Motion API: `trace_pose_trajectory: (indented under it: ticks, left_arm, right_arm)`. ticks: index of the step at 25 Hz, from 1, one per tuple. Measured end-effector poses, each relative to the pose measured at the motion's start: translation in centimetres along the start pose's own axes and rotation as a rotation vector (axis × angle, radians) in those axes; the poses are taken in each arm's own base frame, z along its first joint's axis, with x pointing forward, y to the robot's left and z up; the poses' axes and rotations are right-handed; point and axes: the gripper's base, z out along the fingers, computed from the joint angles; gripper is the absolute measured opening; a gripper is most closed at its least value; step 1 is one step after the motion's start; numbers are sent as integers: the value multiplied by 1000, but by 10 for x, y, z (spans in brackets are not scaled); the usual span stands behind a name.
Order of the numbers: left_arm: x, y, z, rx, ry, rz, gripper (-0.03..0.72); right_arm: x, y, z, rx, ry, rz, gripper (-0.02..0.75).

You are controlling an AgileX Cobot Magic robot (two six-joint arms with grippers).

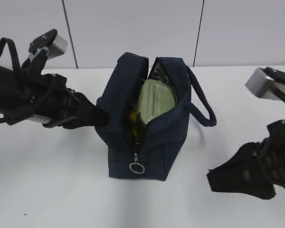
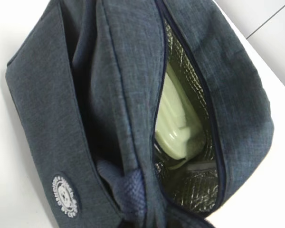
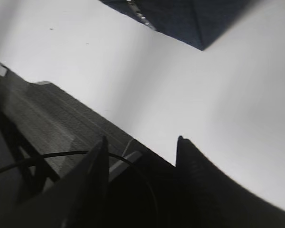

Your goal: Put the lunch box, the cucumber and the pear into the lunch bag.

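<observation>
In the exterior view, the left arm reaches in from the left edge, nearly level, and the left gripper has its black tip against the side wall of the large dark navy fabric lunch bag. Whether its jaws are apart or pinching the fabric cannot be told here. The bag stands upright in the middle of the white table, zipper undone, with the metal ring pull hanging at its near end and a strap handle looping out to the right. The pale sage-green lid of the glass lunch box fills the opening, tilted on edge. Something yellow shows just beside it, perhaps the pear, though too little is visible to be sure. The right gripper hangs high over the table, well apart from the bag.

The left wrist view looks straight into the open bag: silver foil lining, the green-lidded lunch box inside, and a small white round logo on the outer wall. No fingers appear.

In the right wrist view the right gripper shows two dark fingers standing apart with nothing between them, above bare table; a corner of the bag sits at the top.
</observation>
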Motion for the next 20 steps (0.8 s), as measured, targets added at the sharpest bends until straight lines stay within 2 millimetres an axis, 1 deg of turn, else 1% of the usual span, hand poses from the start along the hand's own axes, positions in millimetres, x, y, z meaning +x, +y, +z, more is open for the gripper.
trace_pose_trajectory:
  ticks: [5,8,11,14,16,20]
  left_arm:
    - [0,0,0,-3,-2,1,230]
    - [0,0,0,-2,-4,-2,285]
    - [-1,0,0,-2,-7,-5,300]
    - [-1,0,0,1,-13,-15,303]
    - [-2,0,0,5,-21,-27,305]
    - [-2,0,0,6,-26,-34,306]
  right_arm:
    - [-5,12,0,-136,-74,-33,365]
    - [-8,12,7,-180,-69,-62,365]
    - [-10,6,21,-201,-35,-78,365]
    - [-12,2,38,-277,5,-83,365]
    - [-12,2,46,-332,23,-83,365]
    - [-13,-2,54,-344,22,-90,365]
